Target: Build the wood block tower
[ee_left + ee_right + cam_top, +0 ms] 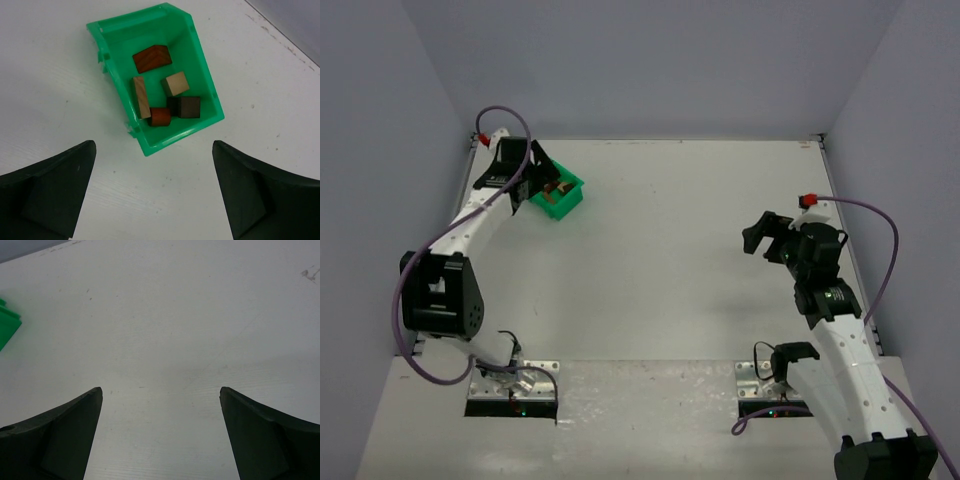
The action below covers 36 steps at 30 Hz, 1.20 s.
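Note:
The pieces of the wood block tower lie loose inside a green bin (205,80) at the table's far left. In it are a reddish-brown wedge (152,58), a tan bar (141,96), a tan cube (175,83), a dark brown cube (189,107) and a small red-brown piece (160,116). My left gripper (153,147) hovers open just short of the bin's near corner, holding nothing. In the top view that gripper (540,172) is beside the bin (567,207). My right gripper (160,390) stands open over bare table at the right (767,234).
White tabletop (660,260) is walled by grey panels at the back and both sides. A corner of the green bin (7,329) shows at the left edge of the right wrist view. Purple cables loop off both arms.

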Each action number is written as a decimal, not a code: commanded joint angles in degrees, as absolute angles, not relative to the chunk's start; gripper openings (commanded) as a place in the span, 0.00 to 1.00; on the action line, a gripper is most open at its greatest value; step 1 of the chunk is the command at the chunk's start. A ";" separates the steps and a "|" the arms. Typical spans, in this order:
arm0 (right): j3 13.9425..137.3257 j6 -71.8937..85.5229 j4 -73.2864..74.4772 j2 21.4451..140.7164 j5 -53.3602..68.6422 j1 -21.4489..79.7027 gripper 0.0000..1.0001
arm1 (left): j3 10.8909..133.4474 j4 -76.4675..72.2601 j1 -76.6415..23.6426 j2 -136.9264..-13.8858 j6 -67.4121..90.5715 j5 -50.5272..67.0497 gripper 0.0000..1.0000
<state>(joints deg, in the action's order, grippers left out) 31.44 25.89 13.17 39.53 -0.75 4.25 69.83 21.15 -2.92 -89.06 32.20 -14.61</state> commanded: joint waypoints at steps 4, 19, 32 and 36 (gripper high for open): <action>30.85 25.14 10.46 37.97 -2.72 4.13 0.99 | 81.35 24.96 -1.60 -103.65 37.27 -22.32 0.99; 33.08 24.11 13.45 42.04 -4.10 4.04 0.99 | 83.14 27.86 2.55 -110.86 39.64 -22.35 0.34; 32.00 23.20 15.21 35.88 -10.10 4.05 0.99 | 80.73 21.86 2.55 -108.52 33.96 -19.28 0.00; 31.76 23.38 14.91 35.54 -9.66 4.12 0.99 | 77.29 14.28 1.54 -101.70 28.43 -15.73 0.00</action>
<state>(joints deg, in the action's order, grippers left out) 31.00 24.14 16.75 36.72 -8.82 4.25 78.94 23.27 2.38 -110.06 34.37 -19.35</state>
